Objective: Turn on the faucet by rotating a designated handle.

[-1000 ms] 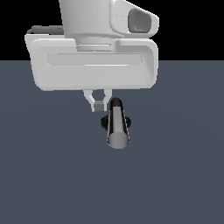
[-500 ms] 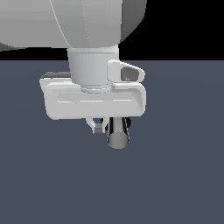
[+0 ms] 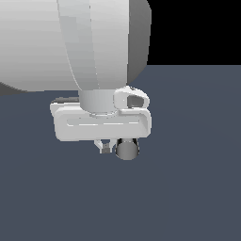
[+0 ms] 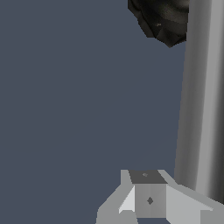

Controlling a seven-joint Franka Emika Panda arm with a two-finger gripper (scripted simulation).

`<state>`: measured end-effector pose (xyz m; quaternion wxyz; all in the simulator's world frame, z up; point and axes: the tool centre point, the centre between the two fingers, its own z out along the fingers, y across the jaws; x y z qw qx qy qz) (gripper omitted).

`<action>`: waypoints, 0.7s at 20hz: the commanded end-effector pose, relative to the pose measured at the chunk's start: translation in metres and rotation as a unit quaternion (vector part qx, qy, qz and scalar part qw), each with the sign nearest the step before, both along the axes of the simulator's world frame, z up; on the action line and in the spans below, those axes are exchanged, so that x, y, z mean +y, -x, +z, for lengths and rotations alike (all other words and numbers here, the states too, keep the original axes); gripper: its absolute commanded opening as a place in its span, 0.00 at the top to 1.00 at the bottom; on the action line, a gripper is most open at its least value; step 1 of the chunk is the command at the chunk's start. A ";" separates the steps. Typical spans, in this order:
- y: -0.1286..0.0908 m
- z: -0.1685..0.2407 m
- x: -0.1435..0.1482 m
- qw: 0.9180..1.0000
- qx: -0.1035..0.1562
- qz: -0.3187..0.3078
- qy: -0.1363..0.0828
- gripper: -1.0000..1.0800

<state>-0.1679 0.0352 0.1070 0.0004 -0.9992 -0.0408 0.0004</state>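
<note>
where arm (image 3: 75, 47) hides faucet (image 4: 164, 19): handle (image 3: 127, 150)

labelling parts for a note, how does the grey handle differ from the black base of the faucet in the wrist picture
The handle is a smooth, pale grey, shiny bar; the base is black, matt and ridged. The handle runs long and straight across the whole wrist view, while only a rounded lump of the base shows at a corner. The handle lies right beside the gripper; the base sits farther off. Both belong to one faucet.
</note>
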 end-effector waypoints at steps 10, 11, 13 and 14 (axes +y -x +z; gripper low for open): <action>-0.003 -0.008 0.001 1.000 0.000 0.001 0.000 1.00; -0.004 -0.008 -0.004 1.000 0.000 0.001 0.000 1.00; -0.005 -0.008 -0.013 1.000 0.000 0.001 0.000 1.00; -0.006 -0.008 -0.018 1.000 0.000 0.001 0.000 1.00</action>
